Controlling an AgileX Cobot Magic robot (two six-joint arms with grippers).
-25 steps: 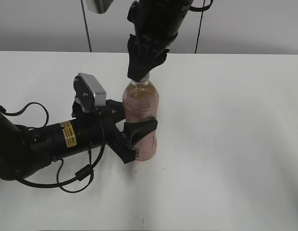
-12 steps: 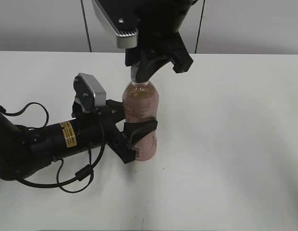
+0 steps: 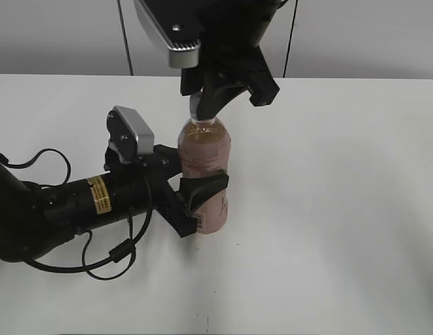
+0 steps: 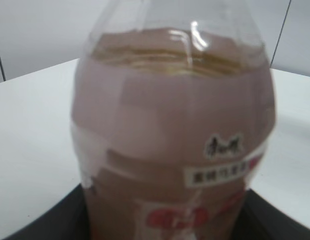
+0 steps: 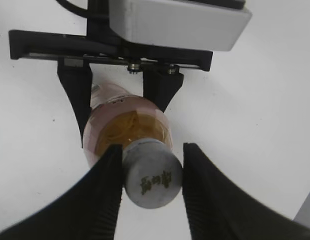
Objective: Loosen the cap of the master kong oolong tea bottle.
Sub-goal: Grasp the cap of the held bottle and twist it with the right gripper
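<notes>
The master kong oolong tea bottle (image 3: pixel 204 164) stands upright on the white table, amber tea behind a pale pink label. My left gripper (image 3: pixel 202 194) comes in from the left and is shut on the bottle's lower body; in the left wrist view the bottle (image 4: pixel 170 130) fills the frame, with dark fingers (image 4: pixel 40 225) at the bottom corners. My right gripper (image 3: pixel 200 108) hangs above the bottle. In the right wrist view the grey cap (image 5: pixel 152 175), with a small dark mark on top, sits between the two ribbed fingers (image 5: pixel 102 200), which touch it on both sides. The right gripper (image 5: pixel 151 160) is shut on the cap.
The left arm and its cables (image 3: pixel 56 209) lie across the table's left side. A white tabletop (image 3: pixel 342 209) stretches to the right and front of the bottle. Grey wall panels (image 3: pixel 356 35) stand behind the table.
The right wrist has turned about the cap, swinging its camera housing round to the front-left. Over the last half second nothing moved. The left gripper and bottle stayed put.
</notes>
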